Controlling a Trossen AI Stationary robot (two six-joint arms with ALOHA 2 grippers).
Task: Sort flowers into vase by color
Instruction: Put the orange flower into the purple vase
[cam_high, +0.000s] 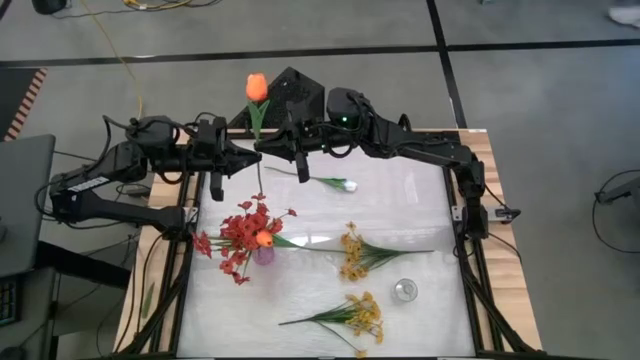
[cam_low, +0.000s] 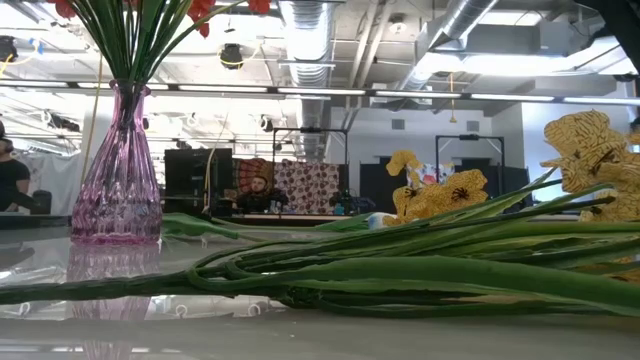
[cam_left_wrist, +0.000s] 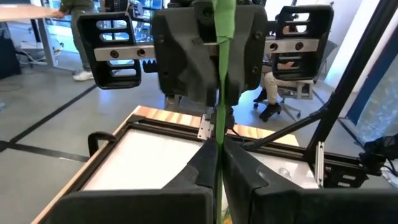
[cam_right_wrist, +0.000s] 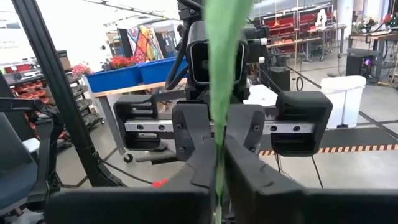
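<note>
An orange tulip stands upright in the air over the table's far edge, its green stem hanging below. My left gripper comes at the stem from the left and my right gripper from the right; the two face each other, both shut on it. A purple glass vase stands left of the table's middle, holding red flowers and another orange tulip. Two yellow sprays and a white-budded flower lie flat on the table. My left gripper pinches the tulip's stem between its two fingers, below the blossom. The fingers lie level, coming from the table's left, across the stem. The tulip stands upright and clear of the table. My right gripper has the same stem between its two fingers, level, from the table's right, across it. A green leaf rises in front of its camera and hides the stem higher up.
A small clear glass stands near the table's right side. Long green stems and yellow blooms lie across the middle. The black frame rail runs along the table's sides. People sit in the room beyond.
</note>
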